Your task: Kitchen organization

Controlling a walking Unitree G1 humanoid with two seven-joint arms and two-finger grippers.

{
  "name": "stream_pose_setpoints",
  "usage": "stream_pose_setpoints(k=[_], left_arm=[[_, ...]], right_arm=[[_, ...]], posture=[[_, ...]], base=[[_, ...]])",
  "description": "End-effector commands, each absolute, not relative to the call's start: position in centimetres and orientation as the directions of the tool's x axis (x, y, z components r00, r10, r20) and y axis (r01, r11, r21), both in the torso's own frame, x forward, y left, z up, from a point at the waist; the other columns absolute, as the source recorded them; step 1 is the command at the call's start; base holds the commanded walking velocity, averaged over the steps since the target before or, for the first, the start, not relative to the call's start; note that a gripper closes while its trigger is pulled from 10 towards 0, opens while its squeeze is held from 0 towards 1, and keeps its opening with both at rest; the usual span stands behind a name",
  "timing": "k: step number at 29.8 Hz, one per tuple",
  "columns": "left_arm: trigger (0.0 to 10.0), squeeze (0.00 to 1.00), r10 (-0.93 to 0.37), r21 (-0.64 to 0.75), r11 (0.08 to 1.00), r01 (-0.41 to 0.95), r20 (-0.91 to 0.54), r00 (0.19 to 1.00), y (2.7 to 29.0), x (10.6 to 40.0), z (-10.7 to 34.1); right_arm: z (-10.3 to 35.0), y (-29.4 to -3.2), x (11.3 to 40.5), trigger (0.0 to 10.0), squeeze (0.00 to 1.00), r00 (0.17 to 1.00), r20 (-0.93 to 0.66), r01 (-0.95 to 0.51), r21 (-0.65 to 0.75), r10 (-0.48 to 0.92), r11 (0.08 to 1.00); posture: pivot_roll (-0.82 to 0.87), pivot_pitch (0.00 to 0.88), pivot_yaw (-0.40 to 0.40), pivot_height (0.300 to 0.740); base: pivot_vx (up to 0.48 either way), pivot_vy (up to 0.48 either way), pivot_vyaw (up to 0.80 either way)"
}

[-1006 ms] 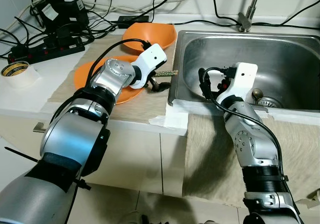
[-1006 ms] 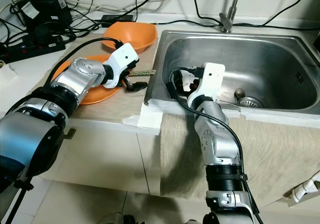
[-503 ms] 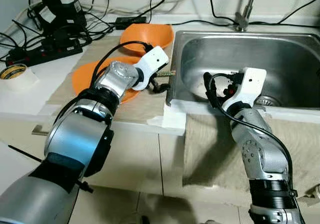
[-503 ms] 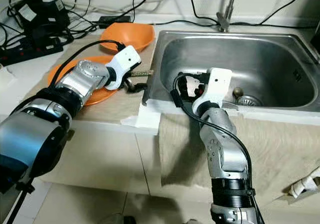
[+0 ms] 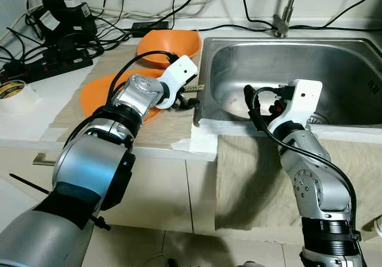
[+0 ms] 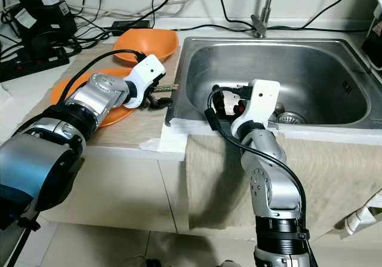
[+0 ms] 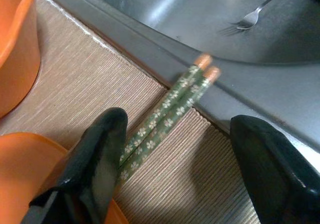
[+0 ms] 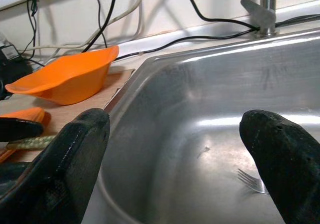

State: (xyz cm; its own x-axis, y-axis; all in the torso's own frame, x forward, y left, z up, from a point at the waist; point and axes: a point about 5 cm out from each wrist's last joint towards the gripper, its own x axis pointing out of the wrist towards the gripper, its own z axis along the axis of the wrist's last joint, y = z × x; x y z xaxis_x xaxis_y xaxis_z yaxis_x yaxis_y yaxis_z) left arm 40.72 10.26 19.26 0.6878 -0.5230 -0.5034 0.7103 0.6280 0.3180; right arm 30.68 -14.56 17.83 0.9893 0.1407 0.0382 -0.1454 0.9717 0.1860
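Left pincer (image 7: pixel 175 159) stands wide over the green chopsticks (image 7: pixel 172 106), which lie on the counter mat (image 7: pixel 90 83), tips resting on the sink (image 5: pixel 286 58) rim beside the orange plate (image 5: pixel 98 91). Right pincer (image 8: pixel 180 159) is spread wide, empty, over the basin (a fork (image 8: pixel 250 180) lies inside). Recommended: lower squarely, close across both sticks together.

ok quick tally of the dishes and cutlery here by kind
orange bowl: 1
orange plate: 1
green chopsticks: 2
fork: 1
spoon: 1
total: 6
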Motion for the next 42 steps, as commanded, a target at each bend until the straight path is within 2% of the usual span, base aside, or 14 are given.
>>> stream_pose_setpoints(k=[1, 39, 40, 42], left_arm=[[0.0, 0.0, -0.506, 0.302, 0.642, 0.705, -0.524, 0.685, 10.8, 40.7, 19.0], [0.0, 0.0, -0.493, 0.319, 0.645, 0.694, -0.521, 0.697, 11.1, 40.8, 19.1], [0.0, 0.0, -0.49, 0.321, 0.647, 0.691, -0.519, 0.7, 11.1, 40.8, 19.2], [0.0, 0.0, -0.485, 0.36, 0.706, 0.609, -0.381, 0.787, 11.7, 41.7, 22.5]], right_arm=[[18.1, -14.3, 30.6, 10.0, 0.0, 0.989, 0.038, -0.149, 0.192, 0.144, 0.97], [18.1, -14.2, 30.6, 10.0, 0.0, 0.989, 0.034, -0.15, 0.197, 0.147, 0.969], [18.1, -14.2, 30.6, 10.0, 0.0, 0.989, 0.033, -0.151, 0.197, 0.147, 0.969], [18.0, -13.9, 30.8, 10.0, 0.0, 0.987, 0.027, -0.161, 0.2, 0.159, 0.966]], posture=[[-0.24, 0.0, 0.111, 0.732], [-0.24, 0.0, 0.112, 0.732], [-0.24, 0.0, 0.112, 0.732], [-0.21, 0.0, 0.101, 0.732]], base=[[0.0, 0.0, 0.0], [0.0, 0.0, 0.0], [0.0, 0.0, 0.0], [0.0, 0.0, 0.0]])
